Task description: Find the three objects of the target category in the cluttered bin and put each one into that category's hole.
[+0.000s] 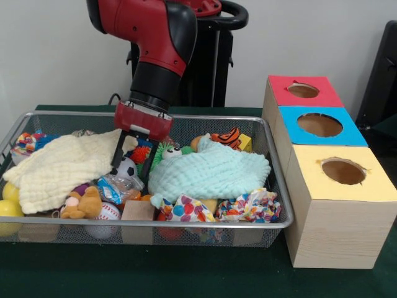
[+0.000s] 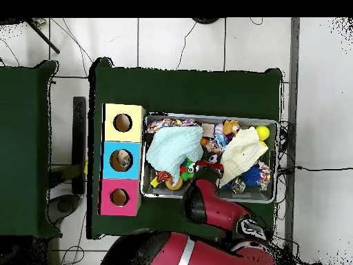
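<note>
Silver wire mesh forms the bin, set on the green worktop left of the three boxes in the front view. At its left end a yellow ball is seen against the mesh, with a cream cloth spread beside it. The gripper is lowered into the clutter just right of that cloth, its fingers spread to either side of a small black-and-white ball. A mint cloth is draped further right. Beyond the bin, the red-topped box, blue-topped box and yellow-topped box are lined up touching.
</note>
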Controlling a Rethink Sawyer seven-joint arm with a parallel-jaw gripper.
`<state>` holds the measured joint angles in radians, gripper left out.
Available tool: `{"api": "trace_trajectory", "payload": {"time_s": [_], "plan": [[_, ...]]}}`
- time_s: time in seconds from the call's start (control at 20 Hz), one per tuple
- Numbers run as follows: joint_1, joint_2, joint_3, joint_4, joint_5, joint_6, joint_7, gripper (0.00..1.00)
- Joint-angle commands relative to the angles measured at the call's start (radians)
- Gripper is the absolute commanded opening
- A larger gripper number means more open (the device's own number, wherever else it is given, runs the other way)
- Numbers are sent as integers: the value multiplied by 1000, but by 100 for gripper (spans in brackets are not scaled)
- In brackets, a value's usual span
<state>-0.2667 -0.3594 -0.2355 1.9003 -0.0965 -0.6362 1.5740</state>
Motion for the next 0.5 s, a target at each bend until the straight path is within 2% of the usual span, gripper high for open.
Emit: {"api": "trace_trajectory", "payload": {"time_s": [0.05,0.5], "plan": [[-7,40,83,-137,-44,42,133,100],[16,33,77,-165,-86,74,102,100]]}}
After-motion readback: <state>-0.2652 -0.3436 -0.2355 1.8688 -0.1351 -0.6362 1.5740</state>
